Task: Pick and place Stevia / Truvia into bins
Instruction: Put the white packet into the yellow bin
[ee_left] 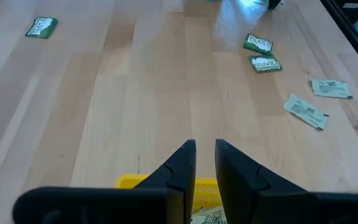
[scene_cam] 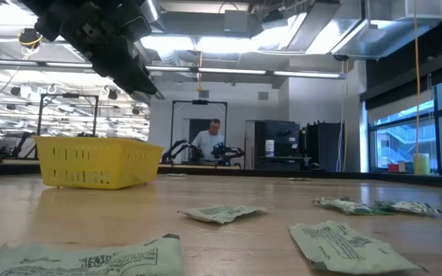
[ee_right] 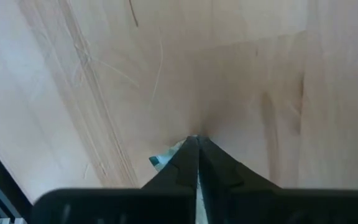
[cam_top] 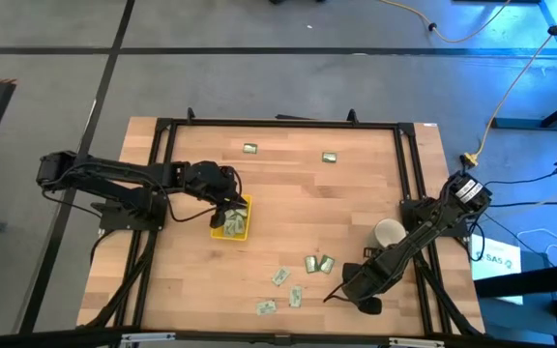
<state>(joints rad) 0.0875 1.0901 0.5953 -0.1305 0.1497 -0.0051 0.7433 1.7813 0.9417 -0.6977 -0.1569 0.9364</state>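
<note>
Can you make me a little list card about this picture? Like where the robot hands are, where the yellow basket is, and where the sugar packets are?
left gripper: over the yellow tray, jaws slightly apart, nothing seen between them
right gripper: low at the table's front right, jaws shut on a sachet
yellow tray: left of middle, some sachets inside
loose sachets: a group near the front, two at the far edge
white mug: by the right arm

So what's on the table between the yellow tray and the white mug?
Mostly bare wood. The high view shows nothing lying straight between the yellow tray and the white mug; the loose sachets sit off that line, nearer the table's front edge.
</note>
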